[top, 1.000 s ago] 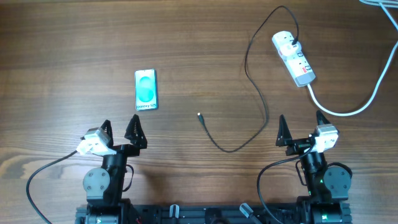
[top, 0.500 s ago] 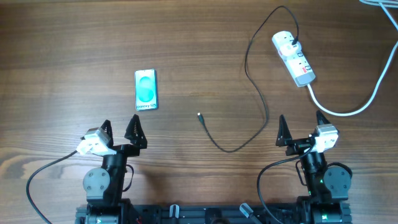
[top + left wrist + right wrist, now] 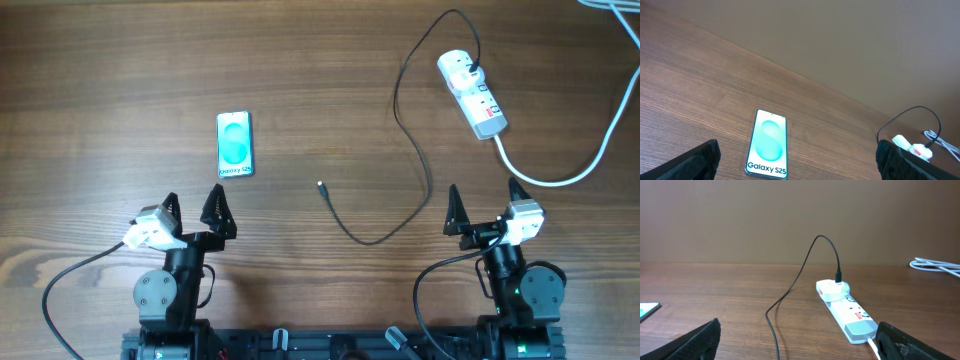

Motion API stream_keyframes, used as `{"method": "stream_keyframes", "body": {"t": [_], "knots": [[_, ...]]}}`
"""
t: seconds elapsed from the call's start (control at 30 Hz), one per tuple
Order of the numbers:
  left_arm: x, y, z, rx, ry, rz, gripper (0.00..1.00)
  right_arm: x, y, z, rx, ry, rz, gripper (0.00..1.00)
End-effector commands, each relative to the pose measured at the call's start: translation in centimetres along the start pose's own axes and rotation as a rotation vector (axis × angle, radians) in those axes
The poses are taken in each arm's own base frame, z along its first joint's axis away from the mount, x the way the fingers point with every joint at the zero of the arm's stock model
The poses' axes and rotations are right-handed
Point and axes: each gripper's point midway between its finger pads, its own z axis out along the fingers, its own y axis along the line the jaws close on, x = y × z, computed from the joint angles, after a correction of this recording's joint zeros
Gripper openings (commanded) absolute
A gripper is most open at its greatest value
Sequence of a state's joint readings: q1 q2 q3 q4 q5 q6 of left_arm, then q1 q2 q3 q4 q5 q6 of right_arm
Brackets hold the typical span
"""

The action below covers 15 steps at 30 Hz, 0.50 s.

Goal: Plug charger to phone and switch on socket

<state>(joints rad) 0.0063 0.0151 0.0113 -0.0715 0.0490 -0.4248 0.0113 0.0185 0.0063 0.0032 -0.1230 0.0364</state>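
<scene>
Nothing has moved since a second ago. Left hand and right hand stand empty, fingers apart. The flat teal-screened phone lies ahead of the left hand. The thin black charger cable runs from the white oblong power strip, its tip free. Plugging-in not begun; the next move probably calls for gripping the tip.

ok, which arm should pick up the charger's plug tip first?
Left, probably: the thin black charger cable's metallic plug tip lies nearer the open left fingers than the right fingers, and the flat teal-screened phone sits just ahead of the left ones.
</scene>
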Motion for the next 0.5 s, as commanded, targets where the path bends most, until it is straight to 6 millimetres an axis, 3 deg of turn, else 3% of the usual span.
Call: {"method": "stream_keyframes", "body": {"t": [0.0, 0.47], "knots": [[0.33, 0.26, 0.05, -0.012, 0.007, 0.005, 1.00, -0.04, -0.10, 0.00, 0.004, -0.003, -0.008, 1.00], [0.33, 0.26, 0.05, -0.012, 0.007, 0.005, 1.00, -0.04, -0.10, 0.00, 0.004, -0.003, -0.008, 1.00]]}}
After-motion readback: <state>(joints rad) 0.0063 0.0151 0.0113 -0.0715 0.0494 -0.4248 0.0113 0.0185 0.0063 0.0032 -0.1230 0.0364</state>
